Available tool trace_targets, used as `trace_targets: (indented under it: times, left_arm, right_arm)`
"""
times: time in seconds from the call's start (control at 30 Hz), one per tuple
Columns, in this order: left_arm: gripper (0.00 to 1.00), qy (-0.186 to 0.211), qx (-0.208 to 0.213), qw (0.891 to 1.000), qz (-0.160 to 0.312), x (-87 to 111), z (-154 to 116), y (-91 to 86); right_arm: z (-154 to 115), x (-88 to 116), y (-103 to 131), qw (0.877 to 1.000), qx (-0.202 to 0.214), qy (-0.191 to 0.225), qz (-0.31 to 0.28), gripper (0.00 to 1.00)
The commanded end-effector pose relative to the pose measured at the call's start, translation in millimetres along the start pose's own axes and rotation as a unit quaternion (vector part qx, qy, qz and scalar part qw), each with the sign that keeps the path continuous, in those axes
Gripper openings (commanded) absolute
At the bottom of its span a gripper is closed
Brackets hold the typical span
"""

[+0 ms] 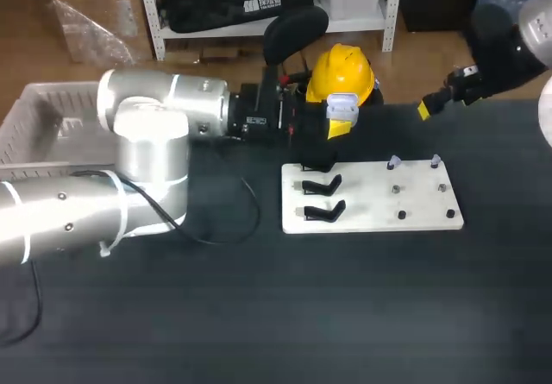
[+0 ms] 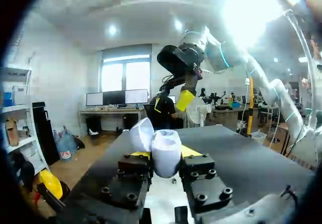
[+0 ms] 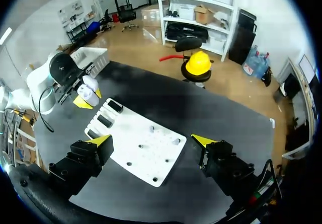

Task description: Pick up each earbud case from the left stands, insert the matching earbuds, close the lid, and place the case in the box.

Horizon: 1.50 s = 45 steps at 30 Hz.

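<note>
Your left gripper (image 1: 338, 122) is clamped on the white earbud case (image 1: 342, 104), with a yellow pad on each side of it. It holds the case in the air over the far left corner of the white board (image 1: 371, 218). The left wrist view shows the case's lid standing open and tipped back, but you cannot tell what lies inside. Black stands (image 1: 324, 184) sit along the board's left end. Small pale and dark pieces (image 1: 394, 162) dot its right half, too small to identify. The white slatted box (image 1: 34, 115) rests at the table's far left, partly behind your left arm (image 1: 147, 155), which stretches in low from the left and bends at the elbow. You cannot tell what the box holds. Your right gripper (image 3: 152, 140) hangs high at the far right, its fingers spread wide apart, looking down on the board.
</note>
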<state>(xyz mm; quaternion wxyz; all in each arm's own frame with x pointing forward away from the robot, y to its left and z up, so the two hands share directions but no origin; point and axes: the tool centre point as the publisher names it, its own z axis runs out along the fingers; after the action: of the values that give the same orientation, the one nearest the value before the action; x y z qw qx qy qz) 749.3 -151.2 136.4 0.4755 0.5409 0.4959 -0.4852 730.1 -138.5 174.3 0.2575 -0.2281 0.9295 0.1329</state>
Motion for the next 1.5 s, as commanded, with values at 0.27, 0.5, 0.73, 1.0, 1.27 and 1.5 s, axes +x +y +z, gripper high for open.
trace_targets:
  times: [0.27,0.5,0.73,1.0,1.27,1.5]
  left_arm:
    - [0.0,-0.017,-0.023,1.0,-0.001,-10.4,-14,-16.0]
    - [0.0,-0.004,-0.036,0.999,0.014,-6.8,-12,-14.8]
    - [0.0,0.006,-0.038,0.999,0.015,-6.3,-11,-14.1]
    - [0.0,0.007,-0.038,0.999,0.015,-6.5,-11,-14.2]
    - [0.0,0.007,-0.038,0.999,0.015,-6.5,-11,-14.2]
    - [0.0,0.007,-0.038,0.999,0.015,-6.5,-11,-14.2]
  right_arm:
    - [-7,20,1,0.997,0.061,0.032,-0.02,1.0]
    - [-2,26,-1,0.993,0.09,0.058,-0.045,1.0]
    - [0,30,0,0.992,0.094,0.069,-0.053,1.0]
    - [6,41,-9,0.986,0.118,0.088,-0.073,1.0]
    - [24,59,-21,0.976,0.137,0.142,-0.095,1.0]
    - [54,66,-21,0.97,0.142,0.17,-0.102,1.0]
